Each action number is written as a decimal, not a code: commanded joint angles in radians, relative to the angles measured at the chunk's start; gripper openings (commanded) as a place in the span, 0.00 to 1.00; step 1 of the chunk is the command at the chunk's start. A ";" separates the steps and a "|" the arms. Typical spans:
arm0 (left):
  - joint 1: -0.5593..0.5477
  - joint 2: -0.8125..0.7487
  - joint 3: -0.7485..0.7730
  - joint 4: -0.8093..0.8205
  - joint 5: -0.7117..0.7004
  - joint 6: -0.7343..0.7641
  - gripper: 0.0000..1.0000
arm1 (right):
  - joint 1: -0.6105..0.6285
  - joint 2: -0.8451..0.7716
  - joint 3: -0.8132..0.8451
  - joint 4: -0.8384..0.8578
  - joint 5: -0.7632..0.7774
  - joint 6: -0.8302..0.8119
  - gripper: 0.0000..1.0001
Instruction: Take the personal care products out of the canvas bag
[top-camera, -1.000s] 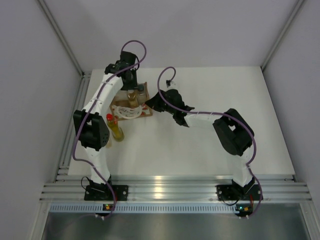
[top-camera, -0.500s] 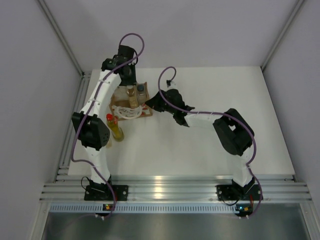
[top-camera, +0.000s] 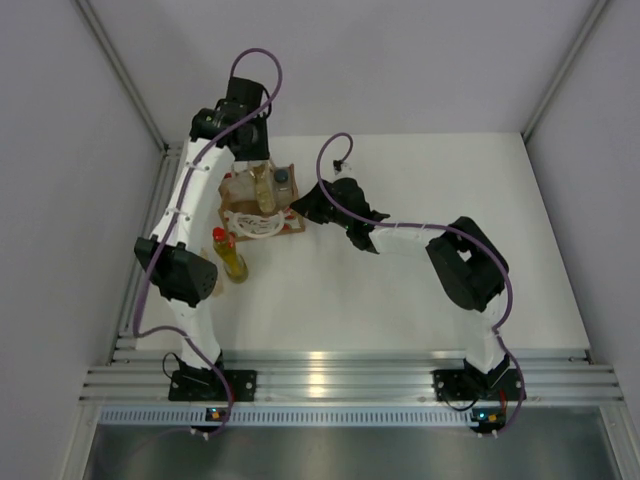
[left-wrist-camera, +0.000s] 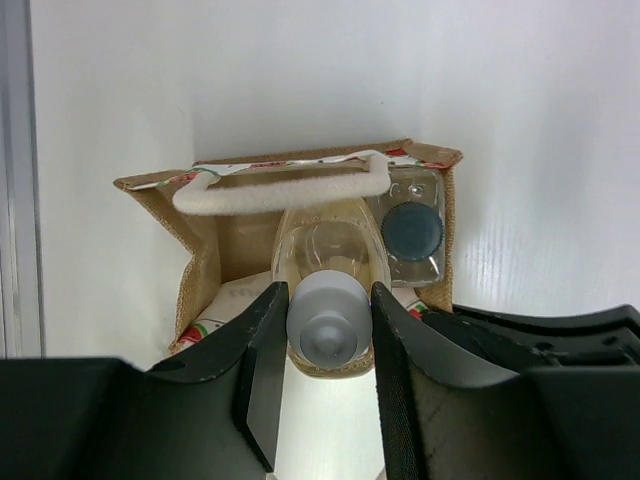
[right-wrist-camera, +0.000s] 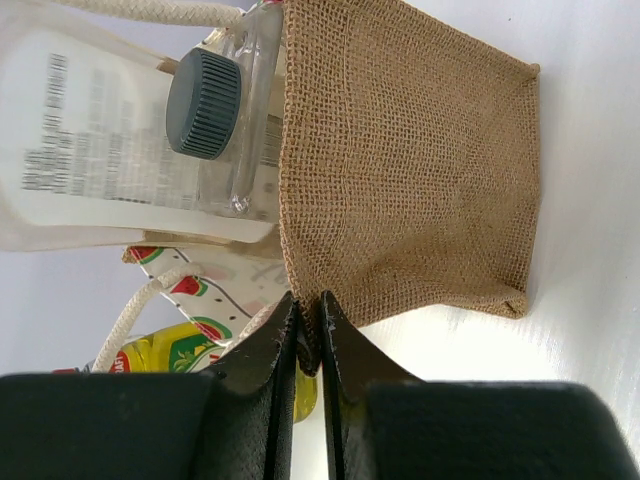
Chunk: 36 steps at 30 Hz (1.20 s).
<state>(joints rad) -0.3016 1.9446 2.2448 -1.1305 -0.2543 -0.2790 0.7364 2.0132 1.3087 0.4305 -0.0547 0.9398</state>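
Note:
The canvas bag (top-camera: 262, 215) stands at the table's back left. My left gripper (top-camera: 260, 168) is above it, shut on the white cap (left-wrist-camera: 328, 322) of an amber bottle (left-wrist-camera: 330, 245) that is raised partly out of the bag (left-wrist-camera: 200, 260). The clear bottle with dark cap (left-wrist-camera: 412, 228) sits in the bag's right corner. My right gripper (top-camera: 298, 210) is shut on the bag's burlap edge (right-wrist-camera: 308, 330) and holds the bag (right-wrist-camera: 400, 170). The yellow-green bottle with red cap (top-camera: 230, 255) stands on the table in front of the bag's left part. The second amber bottle is partly in sight behind my left arm.
A white rope handle (left-wrist-camera: 280, 190) lies across the bag's mouth just behind the held bottle. The enclosure's left wall and aluminium rail (top-camera: 150, 230) run close beside the bag and the left arm.
My left gripper has risen and drawn back toward the far wall, lifting the amber bottle higher in the bag. The right gripper has stayed on the bag's edge.

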 joint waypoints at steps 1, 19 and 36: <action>-0.024 -0.144 0.098 0.044 -0.046 0.023 0.00 | -0.008 0.013 -0.008 -0.059 -0.025 -0.002 0.00; -0.077 -0.329 0.115 0.015 0.018 0.023 0.00 | -0.008 0.015 0.003 -0.068 -0.023 -0.009 0.00; -0.145 -0.570 -0.241 0.017 0.159 0.026 0.00 | -0.008 0.007 0.011 -0.084 -0.023 -0.010 0.00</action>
<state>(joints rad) -0.4351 1.4460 2.0369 -1.2278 -0.1009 -0.2581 0.7364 2.0132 1.3098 0.4286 -0.0551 0.9394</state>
